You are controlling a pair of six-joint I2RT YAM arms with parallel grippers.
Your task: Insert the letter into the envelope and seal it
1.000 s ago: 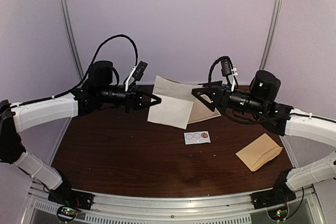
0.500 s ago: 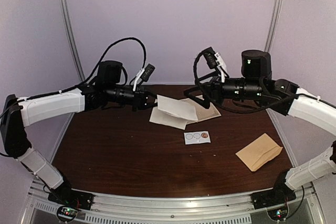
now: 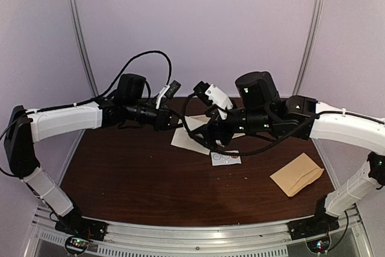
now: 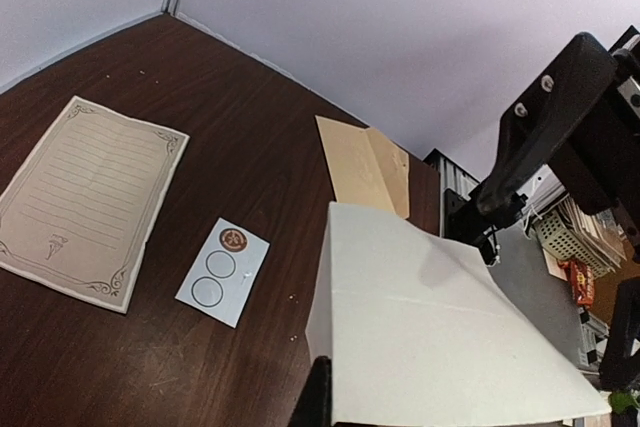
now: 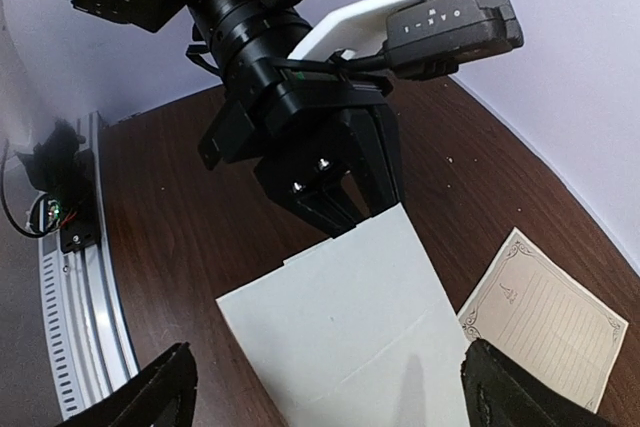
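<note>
My left gripper (image 3: pixel 174 123) is shut on the near edge of a white folded letter (image 4: pixel 430 327) and holds it above the table. The right wrist view shows the letter (image 5: pixel 350 327) clamped in the left gripper (image 5: pixel 340 212). My right gripper (image 3: pixel 203 136) is wide open, with one black finger (image 5: pixel 150 392) on each side of the letter's free end, not touching it. The tan envelope (image 3: pixel 296 174) lies flat at the right of the table. It also shows in the left wrist view (image 4: pixel 365 162).
A small white sticker card (image 3: pixel 225 157) lies mid-table, with one brown seal on it (image 4: pixel 234 239). A cream lined sheet with an ornate border (image 4: pixel 85 197) lies flat at the back, beside the held letter (image 5: pixel 545 317). Purple walls close in the back and sides.
My right arm has swung left and down, bringing its open gripper face to face with the left gripper around the letter. The left gripper has shifted slightly right, still holding the letter.
</note>
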